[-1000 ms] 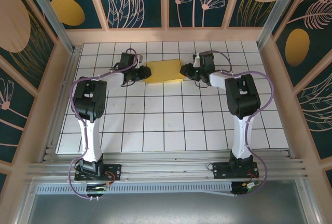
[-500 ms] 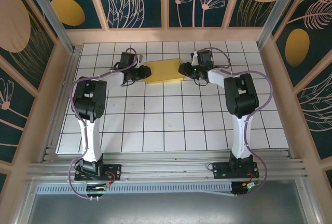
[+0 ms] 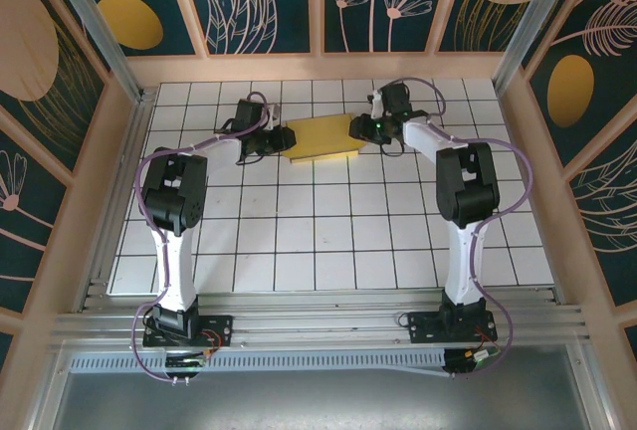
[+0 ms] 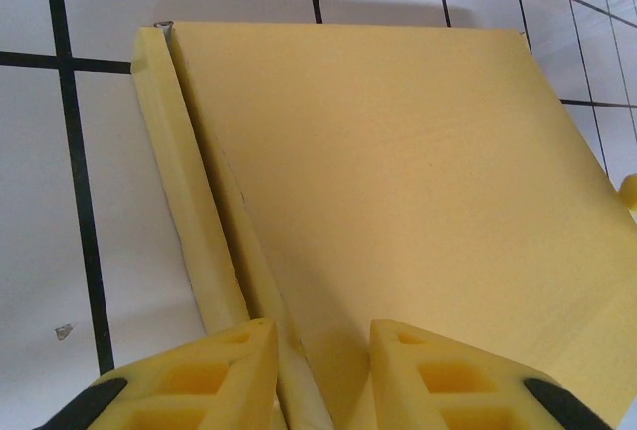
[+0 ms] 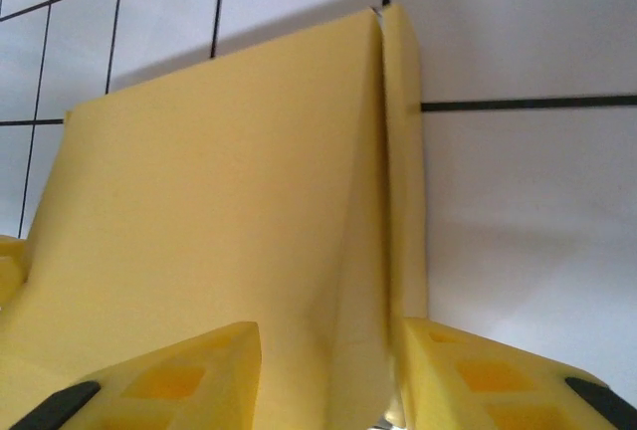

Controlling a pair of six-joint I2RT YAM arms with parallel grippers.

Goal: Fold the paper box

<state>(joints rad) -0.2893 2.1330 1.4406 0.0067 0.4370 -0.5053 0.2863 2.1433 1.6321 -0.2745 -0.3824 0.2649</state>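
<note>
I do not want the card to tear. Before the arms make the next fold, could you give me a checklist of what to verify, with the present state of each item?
1. Left gripper astride one end of the paper box: ok.
2. Right gripper astride the opposite end: ok.
3. Both pairs of jaws closed firmly on the card: no, both are part open.
4. Box lifted off the table: no, it still rests on the table.
5. Narrow side flap flush against the main panel: no, a gap shows between them.
</note>
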